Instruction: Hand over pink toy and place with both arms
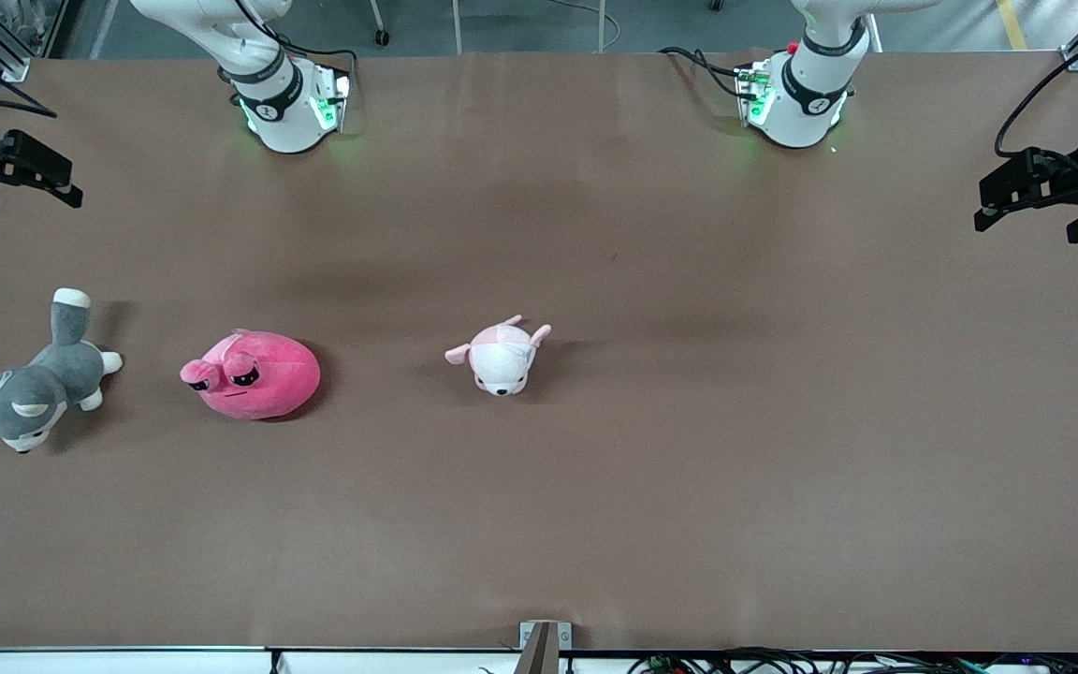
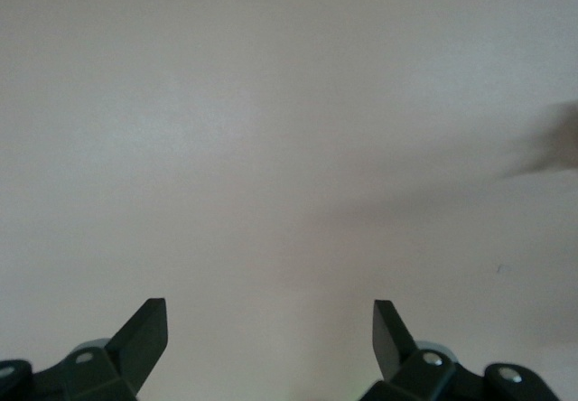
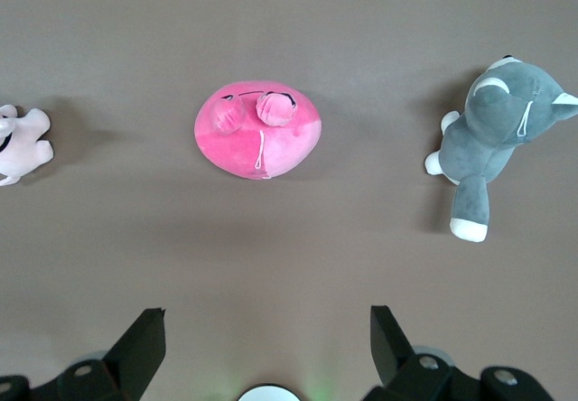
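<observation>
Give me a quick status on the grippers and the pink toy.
Left gripper and right gripper open, empty, both up high. Pink toy untouched on table between husky and puppy. Nothing blocking it.

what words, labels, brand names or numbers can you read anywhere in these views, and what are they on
No text can be read in any view.
Black joint bands on the white arm bases carry small white marks, too small to read.
Round hot-pink plush toy, grey-and-white husky plush, pale pink-and-white puppy plush, brown table: no labels or print visible.
</observation>
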